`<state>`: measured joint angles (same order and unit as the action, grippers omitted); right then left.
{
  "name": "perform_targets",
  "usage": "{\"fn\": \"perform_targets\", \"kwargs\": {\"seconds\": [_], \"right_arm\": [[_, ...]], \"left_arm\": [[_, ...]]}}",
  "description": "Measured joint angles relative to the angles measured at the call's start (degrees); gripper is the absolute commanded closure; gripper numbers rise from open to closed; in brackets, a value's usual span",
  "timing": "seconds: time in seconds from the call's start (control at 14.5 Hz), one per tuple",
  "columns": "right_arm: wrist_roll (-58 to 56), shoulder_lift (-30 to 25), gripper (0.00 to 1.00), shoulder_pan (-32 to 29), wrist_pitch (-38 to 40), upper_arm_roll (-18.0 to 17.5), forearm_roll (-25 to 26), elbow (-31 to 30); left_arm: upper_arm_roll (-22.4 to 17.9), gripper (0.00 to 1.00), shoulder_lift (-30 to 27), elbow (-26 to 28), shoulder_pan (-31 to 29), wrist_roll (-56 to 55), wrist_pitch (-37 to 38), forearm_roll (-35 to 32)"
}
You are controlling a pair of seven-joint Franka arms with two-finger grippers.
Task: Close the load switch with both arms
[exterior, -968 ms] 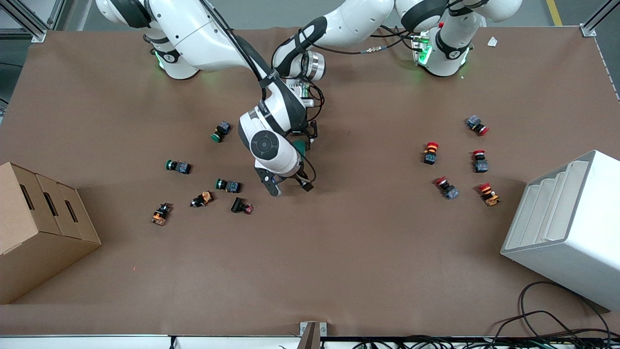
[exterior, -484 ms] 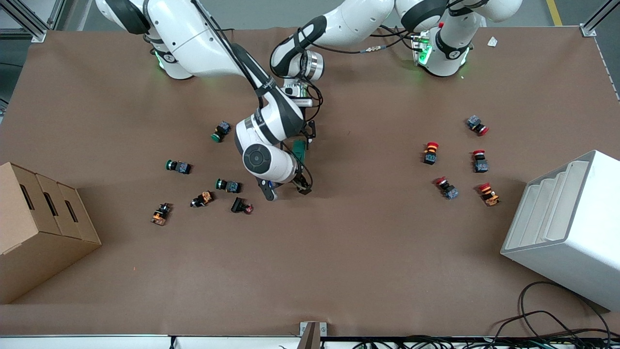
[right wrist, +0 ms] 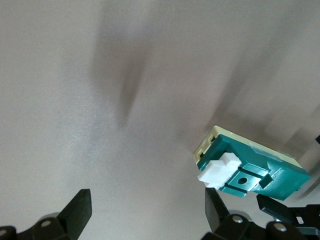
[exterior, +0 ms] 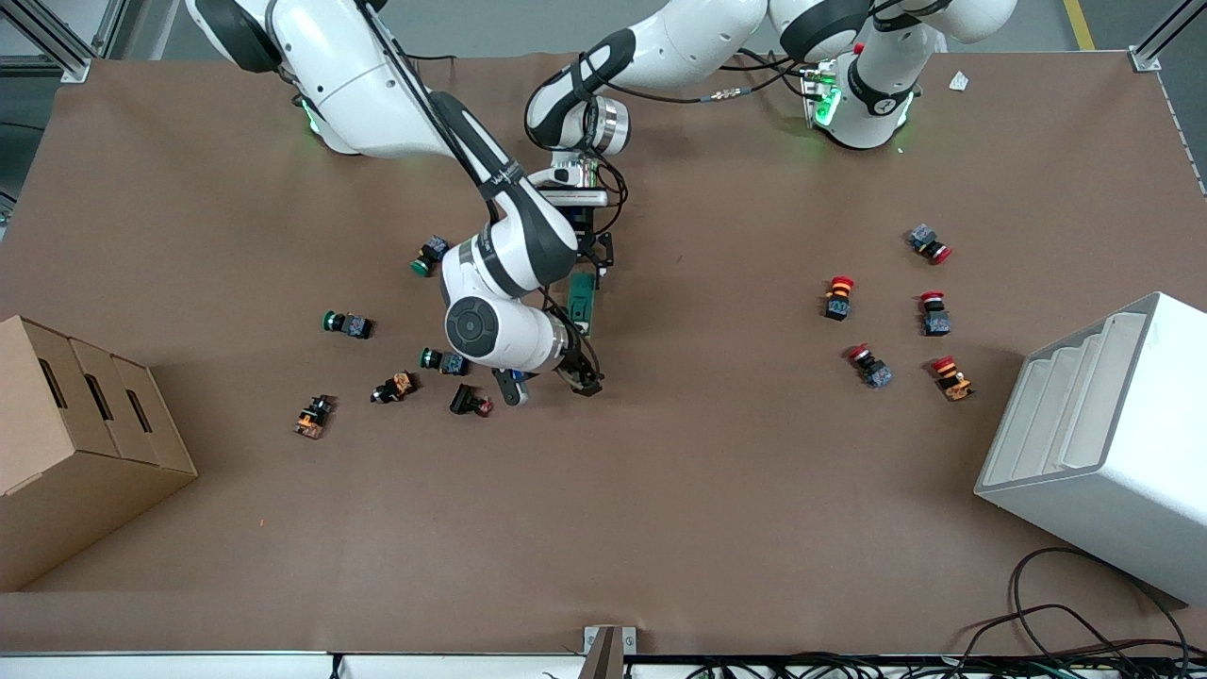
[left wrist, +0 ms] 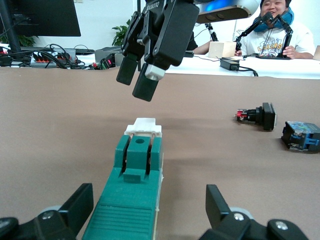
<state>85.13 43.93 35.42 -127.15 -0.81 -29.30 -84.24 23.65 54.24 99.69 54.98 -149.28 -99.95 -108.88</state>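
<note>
While judging the next move, note the switch (exterior: 584,304) flat on the counter (exterior: 660,528), lengthwise from left tool (left wrist: 150,212) to right tool (exterior: 550,383), with white lever (left wrist: 143,126) at the right tool's end. Left tool: fingers apart, straddling the body's other end, not seen pressing it. Right tool: fingers apart, over bare counter just past the lever, so probably better placed to push it. Well away from both tools: cardboard box (exterior: 75,443) and white bin (exterior: 1146,490), nothing seen inside either.

brown table (exterior: 660,528), cardboard box (exterior: 66,443), white bin (exterior: 1103,443), desk monitor (left wrist: 40,17).
</note>
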Motion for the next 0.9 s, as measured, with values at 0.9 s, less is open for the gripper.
{"fn": "perform_targets", "kwargs": {"seconds": [0.9], "right_arm": [[-34.4, -10.4, 0.00, -5.8, 17.9, 2.3, 21.6, 2.1]], "left_arm": [[0.8, 0.02, -1.1, -0.5, -0.3, 0.8, -0.1, 2.4]]}}
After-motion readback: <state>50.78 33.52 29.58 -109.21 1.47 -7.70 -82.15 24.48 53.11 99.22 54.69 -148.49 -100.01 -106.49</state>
